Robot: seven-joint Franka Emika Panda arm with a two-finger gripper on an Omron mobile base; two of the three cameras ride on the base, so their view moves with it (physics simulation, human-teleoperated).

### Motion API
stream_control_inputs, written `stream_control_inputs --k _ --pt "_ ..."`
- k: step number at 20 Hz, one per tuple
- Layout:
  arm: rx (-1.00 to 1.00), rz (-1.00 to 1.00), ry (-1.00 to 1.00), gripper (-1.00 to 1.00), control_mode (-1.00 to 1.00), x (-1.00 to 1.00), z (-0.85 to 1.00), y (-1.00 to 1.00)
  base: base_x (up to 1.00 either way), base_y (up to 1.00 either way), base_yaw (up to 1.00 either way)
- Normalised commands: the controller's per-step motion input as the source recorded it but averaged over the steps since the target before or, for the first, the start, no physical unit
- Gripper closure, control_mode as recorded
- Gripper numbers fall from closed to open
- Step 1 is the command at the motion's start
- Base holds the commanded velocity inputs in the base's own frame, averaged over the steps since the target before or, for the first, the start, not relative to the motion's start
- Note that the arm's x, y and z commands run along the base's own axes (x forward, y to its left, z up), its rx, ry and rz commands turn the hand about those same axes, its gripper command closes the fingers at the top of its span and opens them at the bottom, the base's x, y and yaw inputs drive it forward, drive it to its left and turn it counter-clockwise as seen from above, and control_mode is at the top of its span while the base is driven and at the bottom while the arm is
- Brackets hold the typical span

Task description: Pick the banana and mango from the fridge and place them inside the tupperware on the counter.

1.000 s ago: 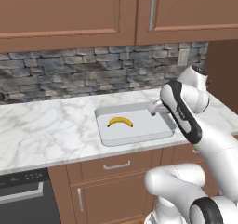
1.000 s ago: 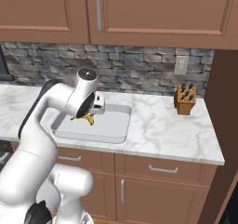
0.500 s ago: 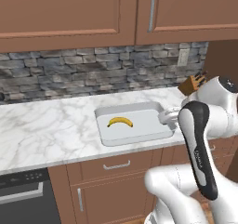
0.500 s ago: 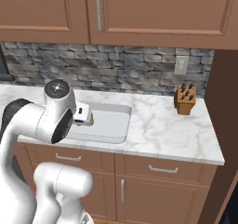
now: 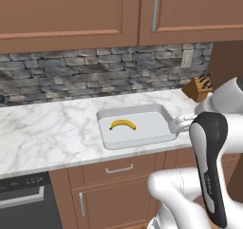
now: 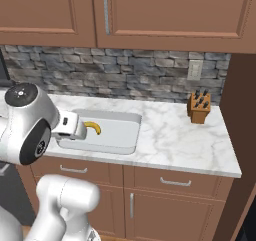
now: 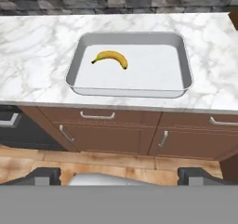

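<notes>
The yellow banana (image 5: pixel 123 124) (image 6: pixel 93 127) (image 7: pixel 110 57) lies loose in the left half of the light-grey tupperware (image 5: pixel 137 142) (image 6: pixel 102 150) (image 7: pixel 130 93). The tupperware rests on the white marble counter (image 5: pixel 47 128) (image 6: pixel 175 135) (image 7: pixel 37 46). My gripper (image 7: pixel 122 175) is open and holds nothing. It hangs in front of the counter's front edge, back from the tupperware, and looks down at it. Its fingertips (image 7: pixel 44 174) stand wide apart. The mango and the fridge are out of view.
A wooden knife block (image 5: pixel 199 86) (image 6: pixel 199 107) stands at the counter's far right by the stone backsplash. Brown drawers and doors (image 7: pixel 139 130) run below the counter, and a black dishwasher (image 5: pixel 23 204) sits to the left. Upper cabinets (image 6: pixel 150 10) hang overhead.
The arm has swung back from over the tupperware's right side toward the counter's front edge. The banana has stayed where it lay in the tupperware.
</notes>
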Motion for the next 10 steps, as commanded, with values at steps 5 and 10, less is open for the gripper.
stream_control_inputs --k 5,10 --pt "0.00 0.00 0.00 -1.00 1.00 0.00 0.00 0.00 -0.46 -0.14 -0.01" --pt "0.00 0.00 0.00 -1.00 1.00 0.00 0.00 0.00 -1.00 -0.36 -0.08"
